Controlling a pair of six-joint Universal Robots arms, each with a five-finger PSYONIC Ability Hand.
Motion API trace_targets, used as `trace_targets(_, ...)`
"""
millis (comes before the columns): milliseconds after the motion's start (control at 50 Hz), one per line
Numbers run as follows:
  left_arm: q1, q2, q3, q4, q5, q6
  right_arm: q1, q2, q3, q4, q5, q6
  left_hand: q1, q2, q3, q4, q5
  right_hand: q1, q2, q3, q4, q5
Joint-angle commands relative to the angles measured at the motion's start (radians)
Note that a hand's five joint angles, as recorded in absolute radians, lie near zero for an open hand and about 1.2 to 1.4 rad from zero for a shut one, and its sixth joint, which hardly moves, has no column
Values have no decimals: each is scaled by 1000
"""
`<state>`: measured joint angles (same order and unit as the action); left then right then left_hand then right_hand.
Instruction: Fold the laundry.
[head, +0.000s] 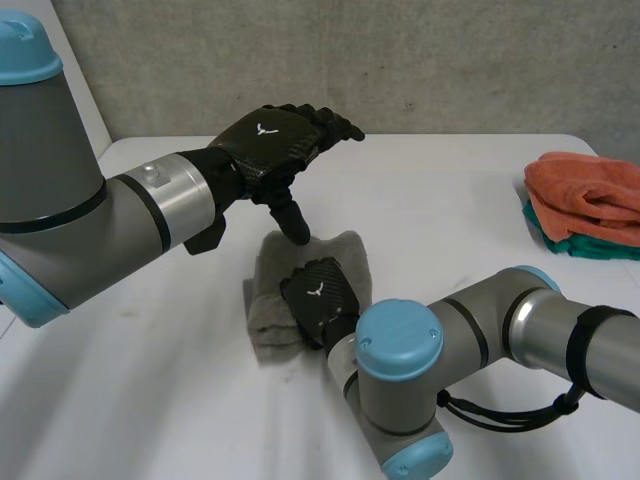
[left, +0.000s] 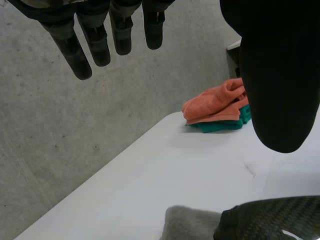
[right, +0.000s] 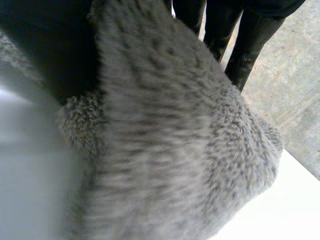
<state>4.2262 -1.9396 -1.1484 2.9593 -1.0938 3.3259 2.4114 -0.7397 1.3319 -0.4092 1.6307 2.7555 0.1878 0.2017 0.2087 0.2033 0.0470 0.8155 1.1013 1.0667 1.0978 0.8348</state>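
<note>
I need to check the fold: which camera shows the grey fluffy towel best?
The head view: the grey fluffy towel lies bunched on the white table with most of its outline visible, the right hand on top. The right wrist view gives a close patch of its pile; the left wrist view catches one corner.

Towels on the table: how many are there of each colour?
grey towel: 1
orange towel: 1
green towel: 1
Total: 3
</note>
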Motion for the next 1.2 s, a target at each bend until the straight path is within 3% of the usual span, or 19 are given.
trace_targets(20,0,-2,-1,1,-1,0,-78,-21,-8,9,-6,0,29,15,8,13,-5,581,295,330,298,387)
trace_targets(180,5,-1,-1,1,-1,-2,-316,-144,108,12,-101,-138,29,15,8,13,-5,581,295,330,298,387)
trace_targets(260,9,-1,-2,0,-1,0,-509,-184,176,12,-259,-281,26,12,5,10,-8,581,295,330,298,387)
trace_targets(320,11,1,-10,0,-3,0,-572,-184,181,12,-320,-333,20,6,-1,4,-14,581,295,330,298,387)
trace_targets(440,9,2,-37,3,0,3,-713,-168,132,0,-564,-430,17,3,-4,1,-17,581,295,330,298,387)
trace_targets(520,5,2,-42,3,-1,3,-738,-165,25,3,-641,-406,17,3,-4,1,-17,581,295,330,298,387)
trace_targets(740,3,10,-39,4,-1,0,-804,-97,-451,9,-620,-104,20,6,-1,4,-14,581,295,330,298,387)
trace_targets(900,0,11,-36,4,-5,0,-916,6,-749,10,-623,-27,23,9,2,7,-11,581,295,330,298,387)
trace_targets(1040,-11,10,-37,4,-8,-2,-1002,75,-777,12,-699,59,23,9,2,7,-11,581,295,330,298,387)
trace_targets(1200,-18,4,-42,4,-8,0,-1124,144,-597,1,-906,69,23,9,2,7,-11,581,295,330,298,387)
